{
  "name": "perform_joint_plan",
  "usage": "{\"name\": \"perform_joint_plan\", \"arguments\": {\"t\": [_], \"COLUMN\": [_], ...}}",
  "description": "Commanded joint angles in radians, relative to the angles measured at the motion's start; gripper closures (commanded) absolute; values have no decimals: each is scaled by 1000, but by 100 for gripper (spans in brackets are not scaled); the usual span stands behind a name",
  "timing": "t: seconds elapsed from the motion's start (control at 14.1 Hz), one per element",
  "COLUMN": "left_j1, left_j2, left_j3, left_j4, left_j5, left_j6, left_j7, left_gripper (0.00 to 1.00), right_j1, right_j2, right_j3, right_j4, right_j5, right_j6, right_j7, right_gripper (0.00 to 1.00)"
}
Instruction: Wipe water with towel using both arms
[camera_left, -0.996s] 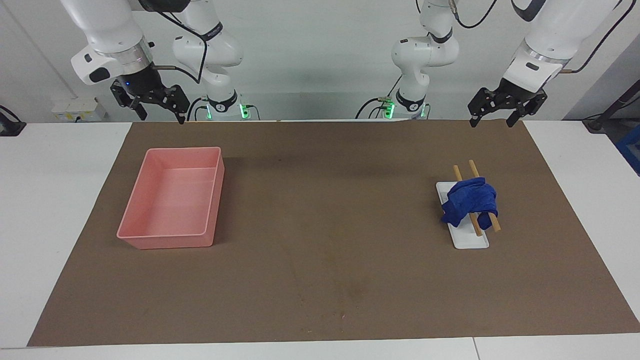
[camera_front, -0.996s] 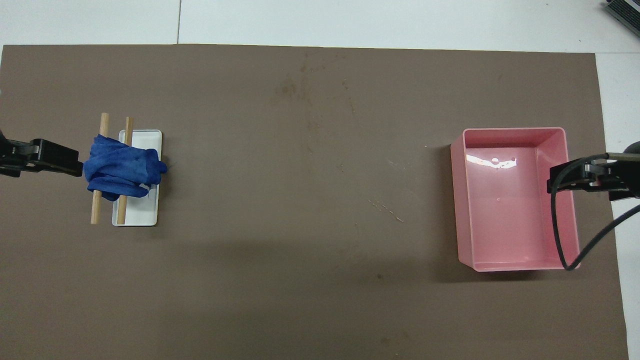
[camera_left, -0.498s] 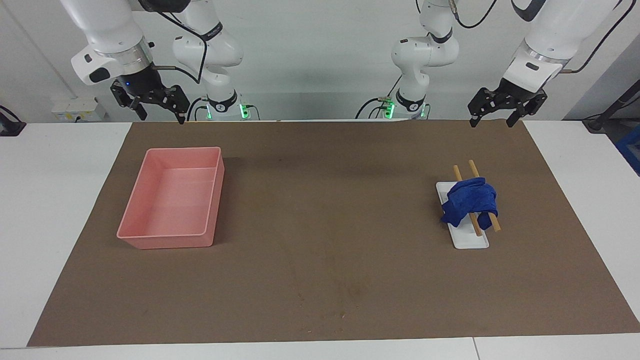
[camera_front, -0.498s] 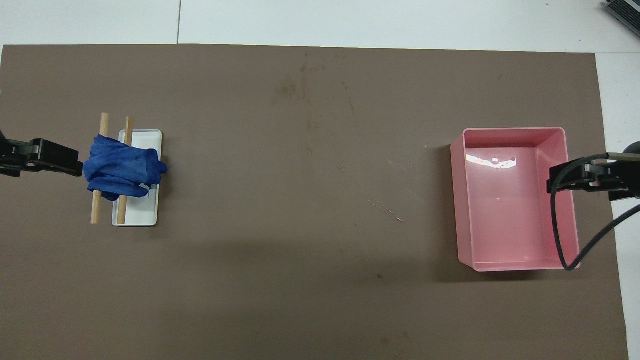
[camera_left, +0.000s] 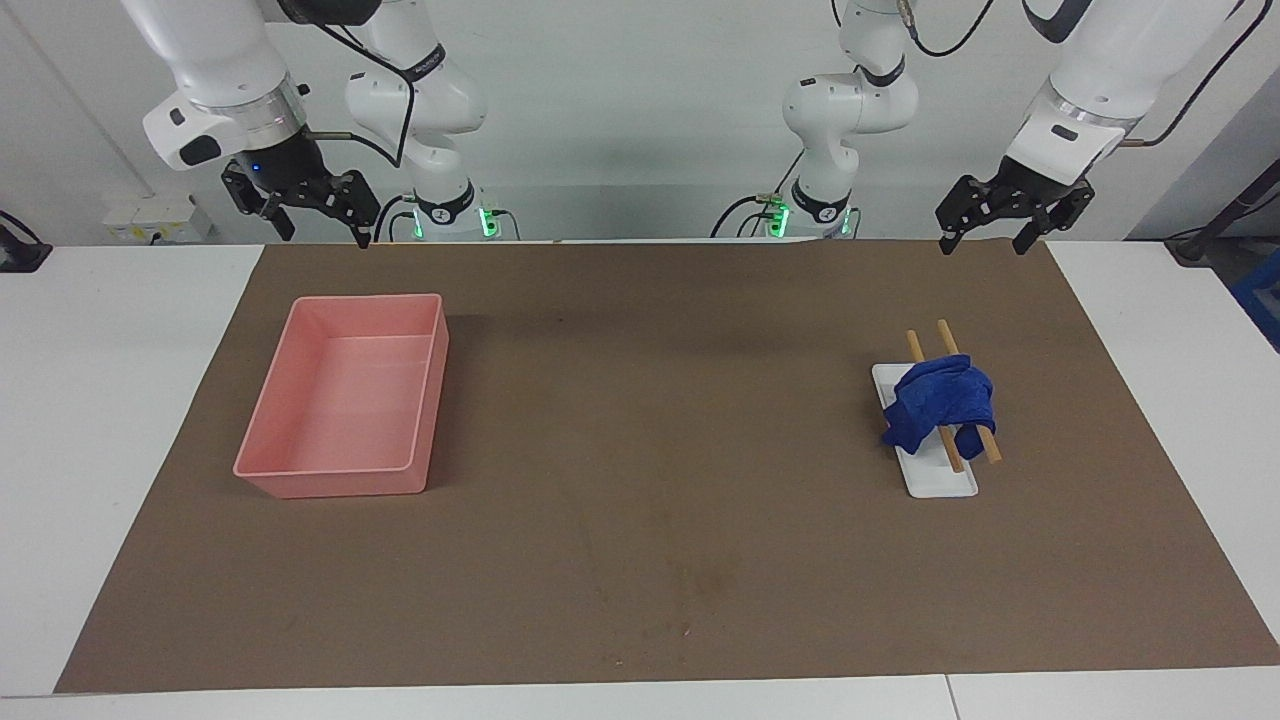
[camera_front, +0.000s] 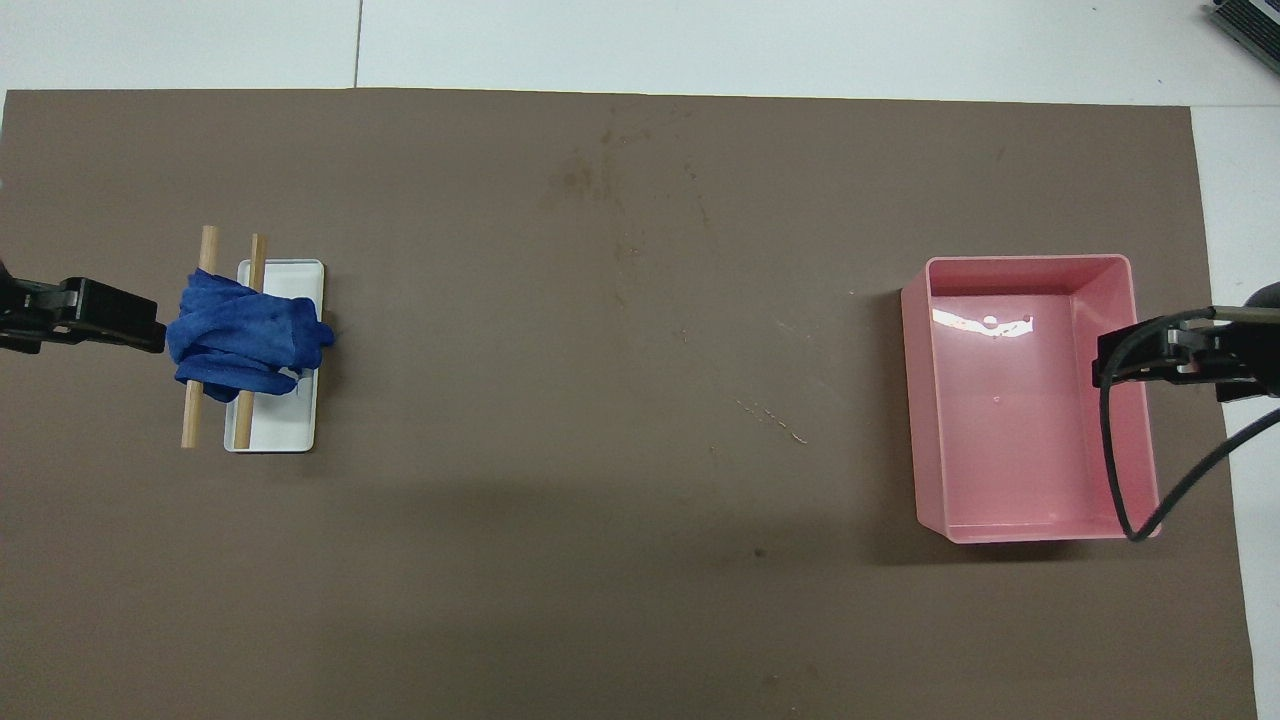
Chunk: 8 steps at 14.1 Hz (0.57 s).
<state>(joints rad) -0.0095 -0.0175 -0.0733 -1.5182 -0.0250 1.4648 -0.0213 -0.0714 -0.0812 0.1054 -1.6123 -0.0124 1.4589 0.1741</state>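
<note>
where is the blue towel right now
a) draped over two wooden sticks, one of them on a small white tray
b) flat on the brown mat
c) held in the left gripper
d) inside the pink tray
a: the towel is bunched over the two wooden sticks, one on the white tray and one beside it, toward the left arm's end of the table; both grippers hang open in the air, apart from it.

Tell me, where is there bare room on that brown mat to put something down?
The wide stretch of mat between the pink tray and the white dish is bare. The dish is crowded: a stick and the blue towel cover it.
</note>
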Motion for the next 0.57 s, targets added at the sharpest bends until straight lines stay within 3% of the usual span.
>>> {"name": "perform_joint_plan", "arguments": {"t": [0.0,0.5], "left_j1": [-4,-4], "left_j2": [-12,-13], "left_j3": [4,4], "left_j4": [-14,-20], "left_j5": [-1,-1], "left_j6": [17,17], "left_j7": [12,12], "left_gripper": [0,0], "right_j1": [-8,-10], "right_j2": [-20,-19], "right_j3": [2,2], "right_j4": [-25,-26], "right_j5": [22,22], "right_j6": [20,35], "right_j7": [-8,-7], "right_gripper": [0,0]}}
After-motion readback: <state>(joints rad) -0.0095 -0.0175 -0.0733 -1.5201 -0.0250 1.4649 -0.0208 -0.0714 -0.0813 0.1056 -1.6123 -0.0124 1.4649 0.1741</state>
